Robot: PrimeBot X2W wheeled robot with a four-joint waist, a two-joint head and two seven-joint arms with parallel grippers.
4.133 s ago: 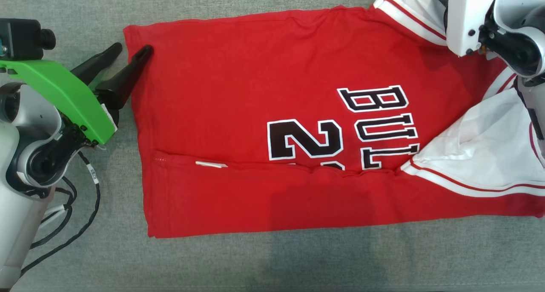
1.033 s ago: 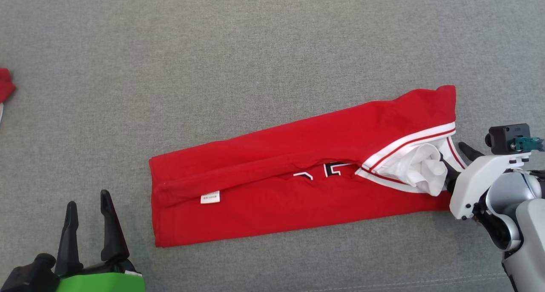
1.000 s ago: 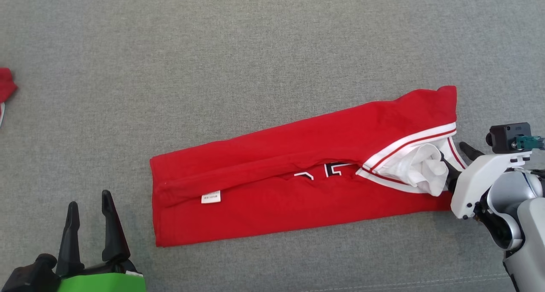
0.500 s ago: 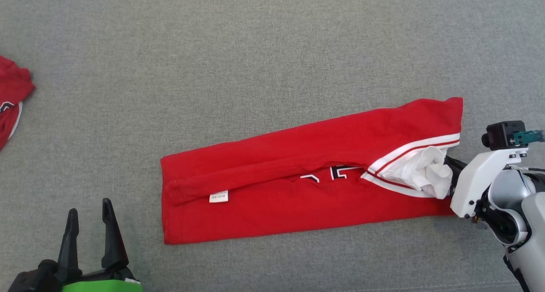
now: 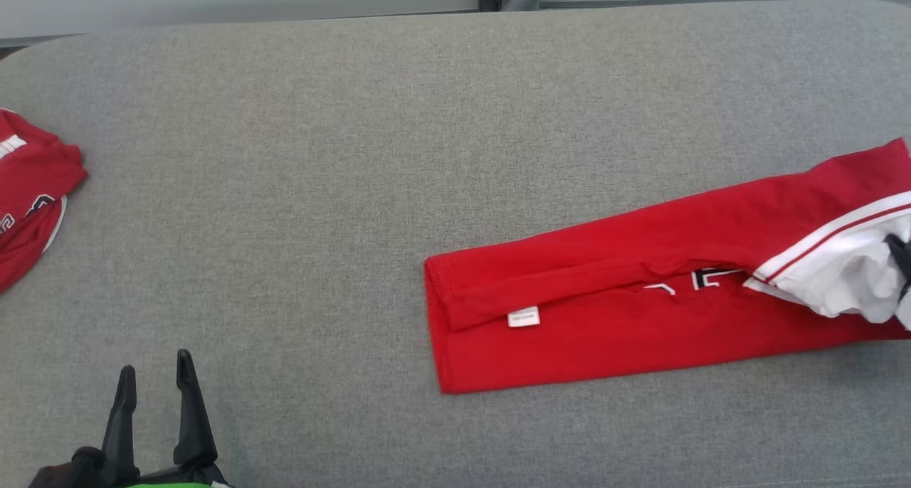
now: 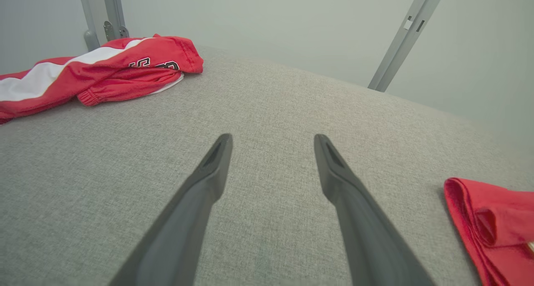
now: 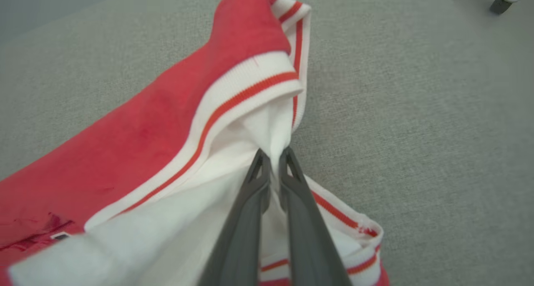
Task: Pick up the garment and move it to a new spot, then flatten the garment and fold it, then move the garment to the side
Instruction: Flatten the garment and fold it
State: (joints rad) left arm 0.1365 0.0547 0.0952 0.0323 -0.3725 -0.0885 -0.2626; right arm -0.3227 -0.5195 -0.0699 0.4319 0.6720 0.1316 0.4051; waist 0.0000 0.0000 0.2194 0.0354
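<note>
Right wrist view: garment (image 7: 125, 131) between jaws

Before me the grey fabric surface (image 5: 285, 154) bears the folded red jersey (image 5: 605, 317) at right, a crumpled red garment (image 5: 32, 182) far left

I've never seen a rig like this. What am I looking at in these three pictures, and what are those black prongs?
This is a two-armed robot folding clothes. The wide picture comes from a camera on its head, looking down at a grey padded surface. The other two come from cameras on its wrists, each looking along that arm's own jaws, which are the two dark prongs you noticed. A red jersey, folded into a long strip, lies on the surface. A second red garment sits bunched at the robot's far left. The left jaws stand open above bare surface, holding nothing. The right jaws are shut on the white cloth at the jersey's right end.
</note>
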